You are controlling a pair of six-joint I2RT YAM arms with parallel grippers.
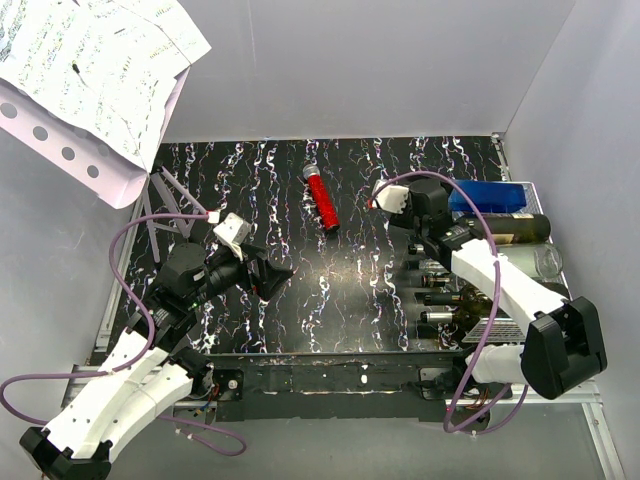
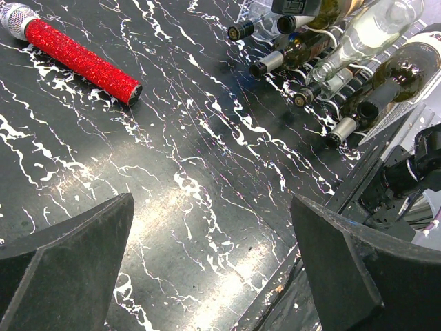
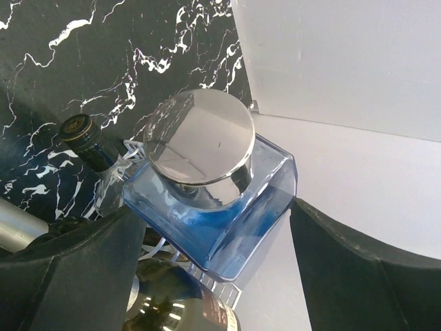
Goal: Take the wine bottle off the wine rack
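Two claws [image 2: 211,203] [image 3: 217,207], one red microphone [image 1: 322,200], one white rack [image 1: 497,330], about eight bottles [image 1: 510,228]

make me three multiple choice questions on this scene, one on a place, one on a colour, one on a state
1. Where does the mic lie?
a) on the table, left of the rack
b) across the rack
c) upright against the far wall

2. What colour is the bottle between the fingers of the right gripper?
a) green
b) red
c) blue

3. The left gripper is
a) shut on the mic
b) open and empty
c) shut on a dark bottle

Answers:
1 a, since the top view shows the mic flat on the marbled top, clear of the rack.
2 c, since the right wrist view shows blue glass under a silver cap.
3 b, since the left wrist view shows only bare table between its wide-set fingers.
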